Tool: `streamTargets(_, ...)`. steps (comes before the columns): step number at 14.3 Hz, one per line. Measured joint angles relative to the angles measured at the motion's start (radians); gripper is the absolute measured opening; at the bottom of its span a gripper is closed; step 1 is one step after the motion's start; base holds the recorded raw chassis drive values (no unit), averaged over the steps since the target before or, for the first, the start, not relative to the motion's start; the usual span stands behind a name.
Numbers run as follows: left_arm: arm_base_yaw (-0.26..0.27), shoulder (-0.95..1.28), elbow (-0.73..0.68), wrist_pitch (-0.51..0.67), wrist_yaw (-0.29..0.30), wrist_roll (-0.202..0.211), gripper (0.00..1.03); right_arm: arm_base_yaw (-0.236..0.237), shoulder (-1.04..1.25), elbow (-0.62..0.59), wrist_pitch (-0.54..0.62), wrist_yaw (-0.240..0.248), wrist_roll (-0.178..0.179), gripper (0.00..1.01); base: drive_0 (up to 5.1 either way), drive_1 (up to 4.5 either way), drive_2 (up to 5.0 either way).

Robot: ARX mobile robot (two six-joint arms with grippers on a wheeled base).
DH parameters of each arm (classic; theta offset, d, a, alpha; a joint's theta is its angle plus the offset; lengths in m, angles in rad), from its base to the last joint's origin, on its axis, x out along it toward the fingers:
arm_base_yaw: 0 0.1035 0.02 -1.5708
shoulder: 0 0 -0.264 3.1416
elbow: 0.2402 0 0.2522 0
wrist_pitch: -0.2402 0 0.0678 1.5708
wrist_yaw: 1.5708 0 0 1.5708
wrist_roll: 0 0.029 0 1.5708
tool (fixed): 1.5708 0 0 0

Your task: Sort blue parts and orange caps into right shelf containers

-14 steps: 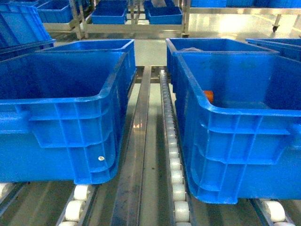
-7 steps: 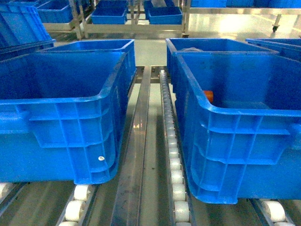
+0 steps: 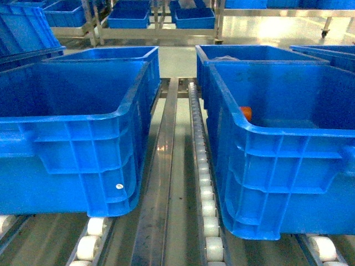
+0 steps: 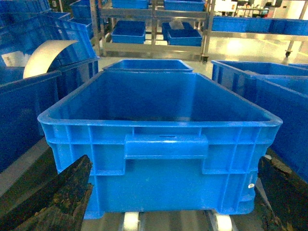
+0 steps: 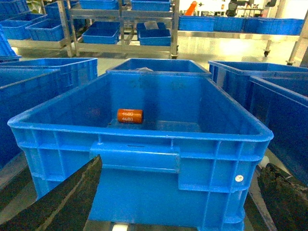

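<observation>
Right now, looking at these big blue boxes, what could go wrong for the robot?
The orange cap lies deep inside the right crate, so reaching it may knock the right gripper against the high rim. The crates sit on rollers and might slide if bumped.

A pale, glossy floor (image 3: 266,27) catches bright overhead light at the far end of the room. Metal shelving racks (image 3: 158,30) stand along the back, loaded with blue bins (image 3: 128,19). In the foreground, steel conveyor rails (image 3: 161,183) run away from the camera, flanked by rows of white rollers (image 3: 208,208)
</observation>
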Motion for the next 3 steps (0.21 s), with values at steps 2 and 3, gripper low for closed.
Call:
streamTargets(2, 0.000, 0.000, 0.000, 0.000, 0.000, 0.000, 0.98, 0.000, 0.000, 0.000, 0.000, 0.000, 0.000, 0.98, 0.0, 0.00, 0.0)
streamTargets(3, 0.000, 0.000, 0.000, 0.000, 0.000, 0.000, 0.98, 0.000, 0.000, 0.000, 0.000, 0.000, 0.000, 0.98, 0.0, 0.00, 0.0)
